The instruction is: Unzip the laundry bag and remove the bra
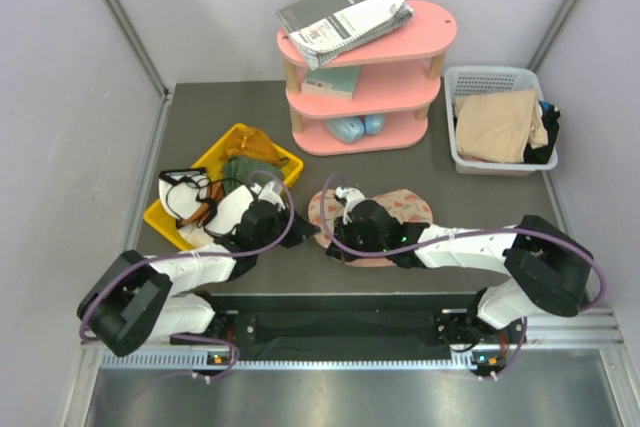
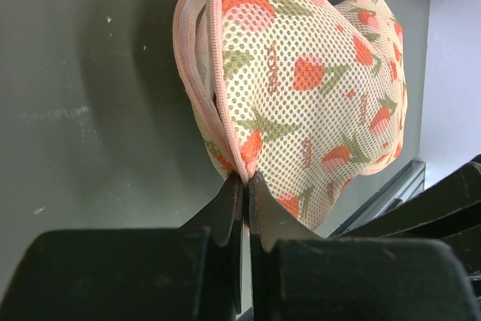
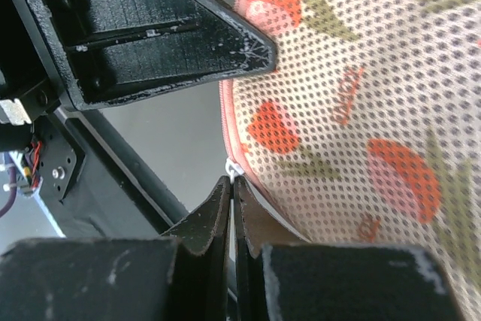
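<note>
Yellow bin [image 1: 160,219] beside laundry bag [image 1: 405,205], pink shelf [image 1: 430,32] behind (books [image 1: 345,12] atop)

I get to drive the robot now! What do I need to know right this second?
The left gripper is shut, pinching the pink trim of the laundry bag.
The right gripper is shut, tips at a small white tab on the trim; whether it grips the tab is unclear.
The bag lies on the table between both arms.
Done: both grippers are at the bag's edge.
To do: unzip the bag and take out the bra, which is not in sight.
</note>
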Available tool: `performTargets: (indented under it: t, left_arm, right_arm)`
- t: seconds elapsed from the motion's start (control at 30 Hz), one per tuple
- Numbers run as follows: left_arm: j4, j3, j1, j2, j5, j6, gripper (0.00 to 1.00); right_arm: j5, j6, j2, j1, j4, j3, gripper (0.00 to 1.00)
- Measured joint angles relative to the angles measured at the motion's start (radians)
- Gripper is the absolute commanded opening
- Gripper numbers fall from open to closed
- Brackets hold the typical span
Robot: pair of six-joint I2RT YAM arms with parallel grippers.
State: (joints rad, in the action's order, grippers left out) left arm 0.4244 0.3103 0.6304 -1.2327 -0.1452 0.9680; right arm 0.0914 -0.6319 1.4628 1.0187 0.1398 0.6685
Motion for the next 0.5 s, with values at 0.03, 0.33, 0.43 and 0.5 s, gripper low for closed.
performTargets:
  t: [0.03, 0.33, 0.43, 0.5]
  left_arm:
    - [-0.006, 0.005, -0.001, 0.0, 0.001, -0.005, 0.0]
    - [-0.056, 0.056, -0.026, -0.001, 0.002, -0.056, 0.0]
    - [-0.064, 0.074, -0.037, -0.011, -0.004, -0.074, 0.0]
    - [-0.07, 0.088, -0.043, -0.031, -0.008, -0.085, 0.0]
  right_arm:
    - [-0.005, 0.0, -0.005, 0.0, -0.005, -0.001, 0.0]
    - [-0.061, -0.002, -0.097, -0.001, -0.039, -0.057, 0.0]
    - [-0.079, -0.002, -0.122, -0.004, -0.05, -0.076, 0.0]
    - [-0.088, -0.002, -0.135, -0.008, -0.058, -0.085, 0.0]
